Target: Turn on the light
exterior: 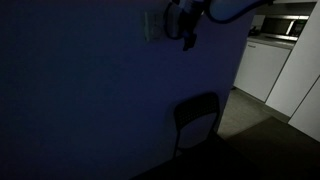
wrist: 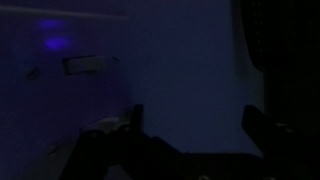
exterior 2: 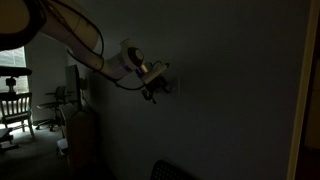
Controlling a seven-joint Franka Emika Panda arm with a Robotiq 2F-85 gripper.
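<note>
The room is dark. The light switch, a small pale wall plate (exterior: 152, 27), sits high on the wall; it is faintly visible next to the gripper in an exterior view (exterior 2: 173, 82) and as a pale rectangle at upper left in the wrist view (wrist: 90, 65). My gripper (exterior: 187, 36) hangs close to the wall just beside the plate, also seen in an exterior view (exterior 2: 153, 93). In the wrist view its two fingers stand wide apart (wrist: 195, 125), open and empty, facing bare wall. I cannot tell whether it touches the wall. No lamp shows.
A dark chair (exterior: 198, 120) stands against the wall below the switch. A lit kitchen with white cabinets (exterior: 265, 62) lies beyond the wall's corner. A wooden chair (exterior 2: 14, 106) stands by a window and a low cabinet (exterior 2: 80, 135) stands near the wall.
</note>
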